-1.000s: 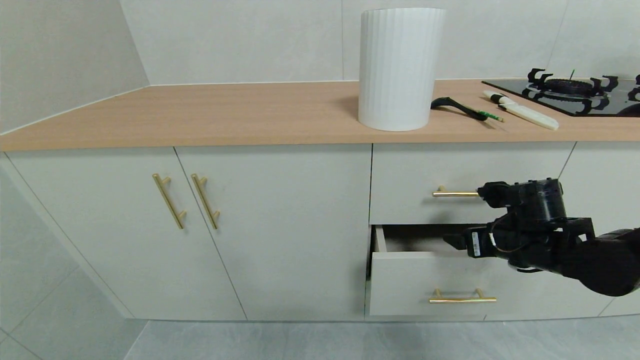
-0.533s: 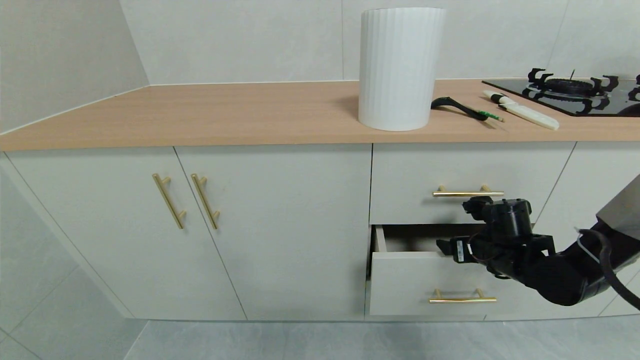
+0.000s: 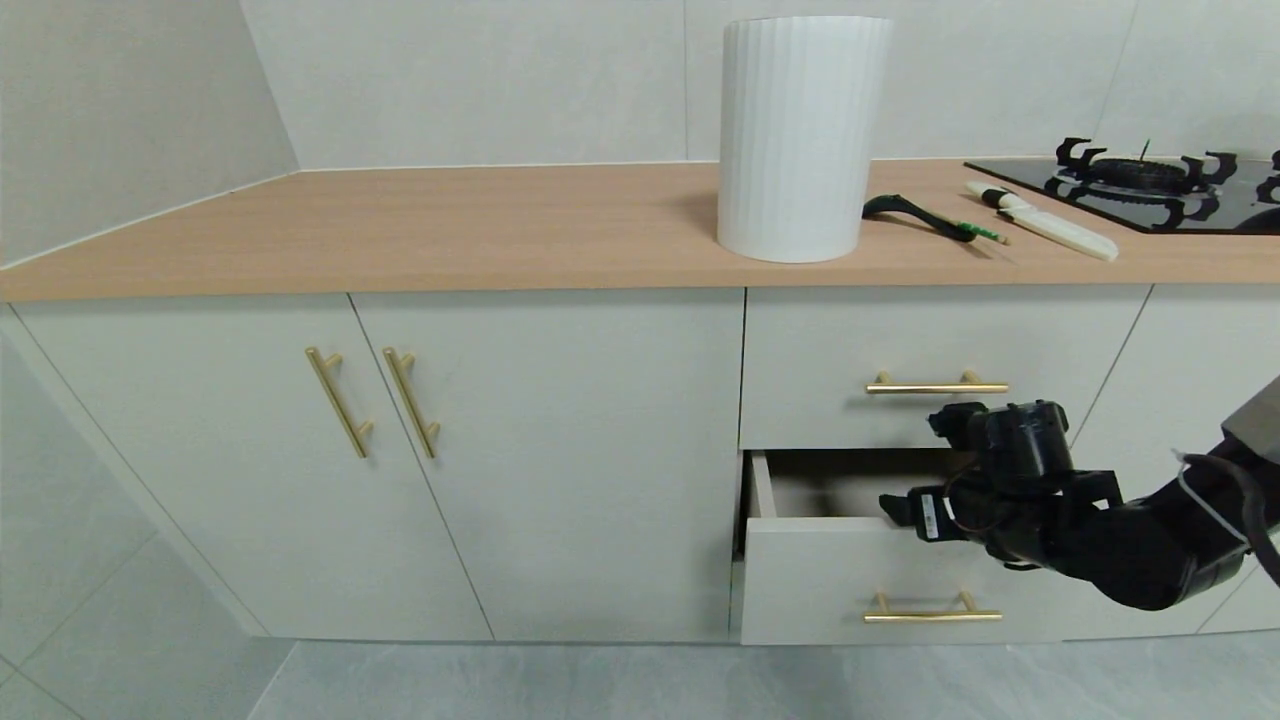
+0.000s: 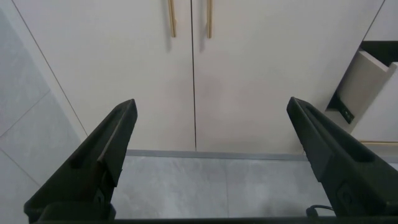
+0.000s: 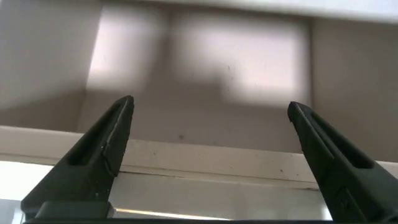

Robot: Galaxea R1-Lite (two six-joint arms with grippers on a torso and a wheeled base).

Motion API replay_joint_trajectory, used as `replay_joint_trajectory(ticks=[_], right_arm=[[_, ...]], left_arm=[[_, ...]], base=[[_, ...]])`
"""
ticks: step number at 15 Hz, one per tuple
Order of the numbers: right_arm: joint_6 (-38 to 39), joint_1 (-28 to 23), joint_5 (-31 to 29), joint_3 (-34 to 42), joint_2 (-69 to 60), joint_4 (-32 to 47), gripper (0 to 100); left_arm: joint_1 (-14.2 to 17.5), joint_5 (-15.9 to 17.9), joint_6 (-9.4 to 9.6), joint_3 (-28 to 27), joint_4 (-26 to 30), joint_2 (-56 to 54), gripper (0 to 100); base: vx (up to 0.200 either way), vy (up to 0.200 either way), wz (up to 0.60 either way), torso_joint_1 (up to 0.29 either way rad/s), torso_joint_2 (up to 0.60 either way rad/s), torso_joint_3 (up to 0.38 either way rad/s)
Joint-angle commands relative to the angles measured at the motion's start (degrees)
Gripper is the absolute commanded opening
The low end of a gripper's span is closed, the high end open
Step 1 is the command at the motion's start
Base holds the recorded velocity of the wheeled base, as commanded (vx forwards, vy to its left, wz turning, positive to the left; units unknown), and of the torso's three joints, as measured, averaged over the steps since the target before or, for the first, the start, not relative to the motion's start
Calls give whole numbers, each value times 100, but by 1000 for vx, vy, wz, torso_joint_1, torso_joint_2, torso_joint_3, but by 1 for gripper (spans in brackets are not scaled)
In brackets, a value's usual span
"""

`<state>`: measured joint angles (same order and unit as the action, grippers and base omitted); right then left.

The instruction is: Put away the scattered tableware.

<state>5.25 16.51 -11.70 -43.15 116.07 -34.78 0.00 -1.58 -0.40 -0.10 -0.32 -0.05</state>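
1. the right gripper [image 3: 912,462] hangs at the mouth of the lower drawer [image 3: 850,565], just above its front panel, fingers spread wide, holding nothing.
2. that drawer stands partway out (the upper drawer [image 3: 940,335] is shut).
3. the left gripper [image 4: 211,102], also spread and empty, faces the cabinet doors [image 4: 193,68] low near the floor [image 4: 186,186].
4. on the countertop [image 3: 450,225] lie a black-and-green utensil [image 3: 915,214] and a long white utensil [image 3: 1050,228], side by side between the white ribbed container [image 3: 800,140] and the hob [image 3: 1140,185].
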Motion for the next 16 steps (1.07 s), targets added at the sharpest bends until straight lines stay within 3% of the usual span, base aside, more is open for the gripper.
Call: replay_joint_trajectory(ticks=[1, 9, 12, 16], right_arm=[[-16, 11, 63, 9, -401, 340, 100], [-235, 160, 555, -334, -1376, 3170, 100], [-525, 160, 555, -272, -1341, 3329, 100], [-912, 160, 555, -316, -1455, 4172, 100]], left_arm=[[0, 0, 5, 1, -3, 5, 100], [0, 0, -4, 1, -3, 5, 100], [0, 0, -4, 1, -3, 5, 100], [0, 0, 5, 1, -3, 5, 100]], base=[[0, 0, 0, 0, 0, 0], [0, 0, 0, 0, 0, 0], [0, 0, 0, 0, 0, 0], [0, 0, 0, 0, 0, 0]])
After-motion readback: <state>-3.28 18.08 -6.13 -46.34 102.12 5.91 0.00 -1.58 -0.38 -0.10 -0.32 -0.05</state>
